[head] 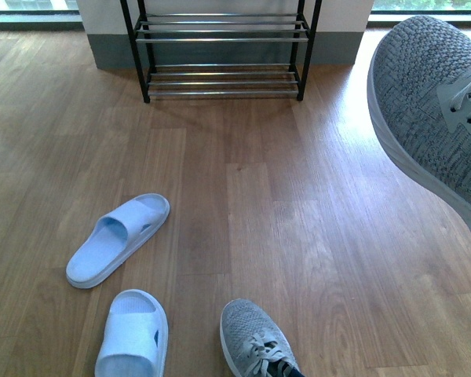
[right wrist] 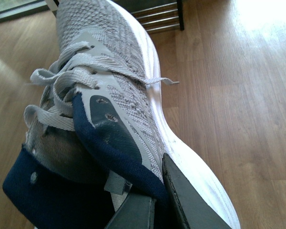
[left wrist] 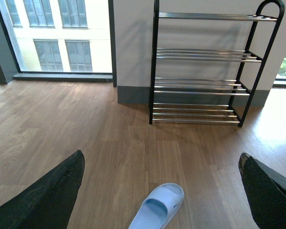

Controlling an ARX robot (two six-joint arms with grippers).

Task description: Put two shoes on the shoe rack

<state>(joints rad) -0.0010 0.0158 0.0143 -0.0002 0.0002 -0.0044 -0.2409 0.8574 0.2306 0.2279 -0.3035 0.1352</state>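
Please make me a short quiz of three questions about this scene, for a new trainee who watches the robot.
1. True or false: the shoe rack already holds a shoe.
2. What does the right gripper clamp? A) a blue slide B) a grey sneaker C) nothing
3. Fill in: in the front view, the floor sneaker lies to the ___ of the nearer slide.
Key: 1 false; 2 B; 3 right.

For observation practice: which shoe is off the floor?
The grey knit sneaker in the right pincer; the other sneaker and both pale blue slides lie on the floor.
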